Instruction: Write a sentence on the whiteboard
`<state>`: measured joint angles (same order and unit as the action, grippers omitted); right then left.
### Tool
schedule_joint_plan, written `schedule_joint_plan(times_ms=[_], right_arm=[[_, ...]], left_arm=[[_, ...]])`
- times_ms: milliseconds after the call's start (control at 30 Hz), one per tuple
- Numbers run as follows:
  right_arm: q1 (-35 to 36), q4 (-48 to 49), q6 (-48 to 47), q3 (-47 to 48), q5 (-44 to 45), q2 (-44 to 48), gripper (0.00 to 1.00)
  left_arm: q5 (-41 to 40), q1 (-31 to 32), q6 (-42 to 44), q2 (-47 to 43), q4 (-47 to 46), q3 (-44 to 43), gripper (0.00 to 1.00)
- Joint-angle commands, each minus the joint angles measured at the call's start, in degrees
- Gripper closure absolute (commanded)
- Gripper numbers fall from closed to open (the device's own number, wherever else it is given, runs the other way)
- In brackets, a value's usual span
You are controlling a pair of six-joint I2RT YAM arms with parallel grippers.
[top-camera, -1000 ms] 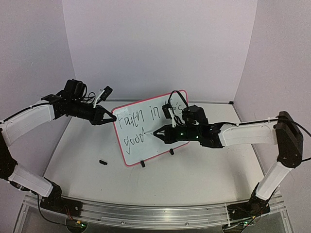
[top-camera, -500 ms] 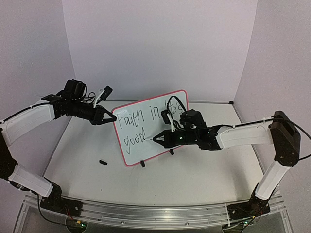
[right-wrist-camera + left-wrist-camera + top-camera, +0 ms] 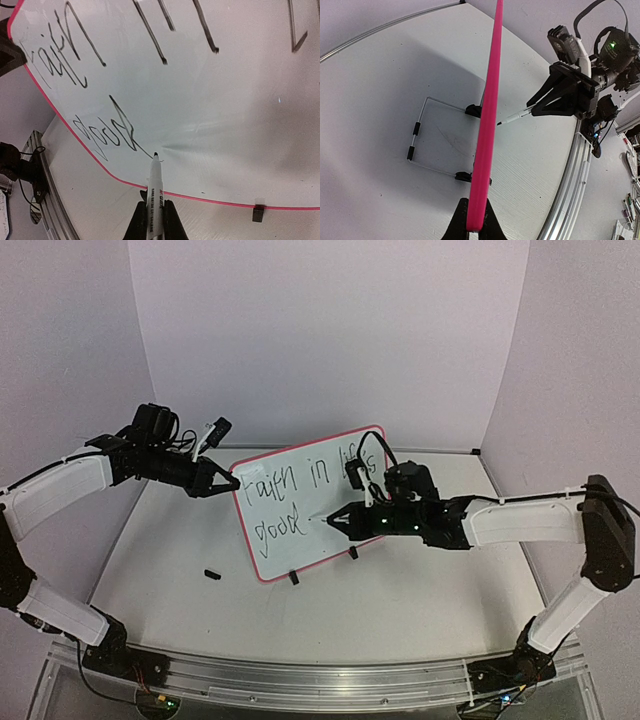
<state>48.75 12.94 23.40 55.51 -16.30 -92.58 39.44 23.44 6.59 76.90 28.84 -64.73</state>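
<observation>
Two sets of jaws flank the whiteboard: left clenched on its edge, right grasping a marker; a black bit lies on the desk.

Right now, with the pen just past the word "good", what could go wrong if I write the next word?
1. The whiteboard stands on a thin wire stand and the left jaws pinch only one edge; a hard pen stroke could twist or tip it.
2. The right arm's camera hangs in front of the top line of writing, so moving across may smear it.
</observation>
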Motion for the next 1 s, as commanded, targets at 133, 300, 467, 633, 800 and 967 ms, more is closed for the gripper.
schedule_joint_plan(times_ms=[133,300,467,633,800,967], right_arm=[[-0.28,3.60,-0.41,2.64,-1.63,0.04,1.00],[-0.37,4.16,-0.19,3.39,-2.04,-1.55,1.00],[-0.77,4.77,0.13,3.54,-1.53,-2.37,1.00],[-1.29,5.16,0.60,3.77,-1.32,-3.43,1.00],[-1.38,5.14,1.29,2.96,-1.81,-4.19,1.00],[-1.41,5.08,2.45,0.73,-2.19,-3.93,1.00]], left_arm=[[-3.27,0.21,1.27,0.93,1.50,0.94,1.00],[-3.32,0.20,1.26,1.05,1.49,0.90,1.00],[-3.32,0.23,1.30,1.18,1.50,0.92,1.00],[-3.30,0.20,1.31,1.14,1.48,0.90,1.00],[-3.32,0.20,1.32,1.07,1.53,0.89,1.00],[-3.32,0.21,1.33,1.19,1.50,0.91,1.00]])
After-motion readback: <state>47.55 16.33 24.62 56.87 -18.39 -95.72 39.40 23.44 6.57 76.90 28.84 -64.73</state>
